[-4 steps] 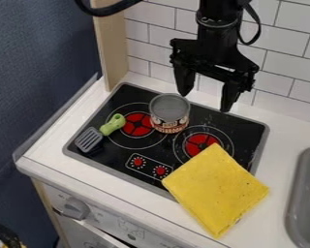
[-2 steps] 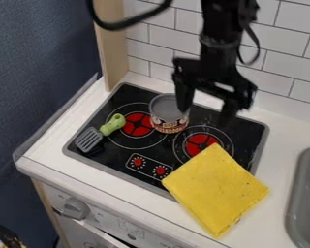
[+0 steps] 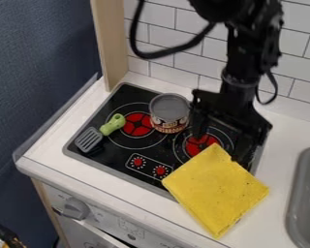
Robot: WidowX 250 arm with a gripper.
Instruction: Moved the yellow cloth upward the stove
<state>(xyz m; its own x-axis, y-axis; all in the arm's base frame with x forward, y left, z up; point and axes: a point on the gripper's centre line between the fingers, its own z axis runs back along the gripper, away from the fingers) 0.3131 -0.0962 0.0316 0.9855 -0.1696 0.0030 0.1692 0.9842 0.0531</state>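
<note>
And the end effector (image 3: 221, 142) hangs open, empty! Yellow cloth (image 3: 216, 190) just camera-side of it, ungripped, upward move undone!

And on the stove (image 3: 112, 156), the can (image 3: 170, 107) is wearing a printed label (image 3: 168, 127) round its lower side, its lettering blurring beyond reading! Small white marks are ringing two red dials, one on the left (image 3: 137, 162), one on the right (image 3: 160, 170), yielding no legible number. Faint markings are dotting the white front panel (image 3: 109, 220), also defying reading.
</note>
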